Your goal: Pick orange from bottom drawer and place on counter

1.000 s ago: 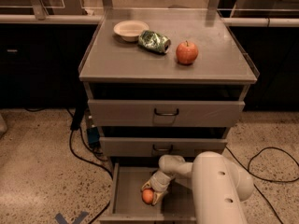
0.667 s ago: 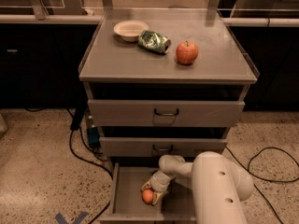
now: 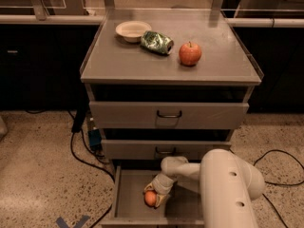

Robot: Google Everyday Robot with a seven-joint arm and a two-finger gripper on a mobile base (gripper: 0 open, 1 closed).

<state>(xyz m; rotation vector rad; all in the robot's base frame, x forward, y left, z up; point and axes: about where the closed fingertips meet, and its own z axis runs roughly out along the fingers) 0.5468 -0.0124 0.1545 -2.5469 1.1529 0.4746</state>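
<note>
The orange (image 3: pixel 150 198) lies in the open bottom drawer (image 3: pixel 128 189), the lowest of three grey drawers, near the middle of its floor. My gripper (image 3: pixel 154 196) reaches down into that drawer from the white arm (image 3: pixel 228 184) at lower right. Its fingers (image 3: pixel 162 202) sit on either side of the orange and are closed on it, low over the drawer floor. The counter (image 3: pixel 118 63) is the flat grey top of the cabinet, above.
On the counter stand a cream bowl (image 3: pixel 132 30), a crushed green can (image 3: pixel 156 42) and a red apple (image 3: pixel 190 54). The two upper drawers (image 3: pixel 168 114) are shut. Black cables (image 3: pixel 80 151) run over the speckled floor to the left and right of the cabinet.
</note>
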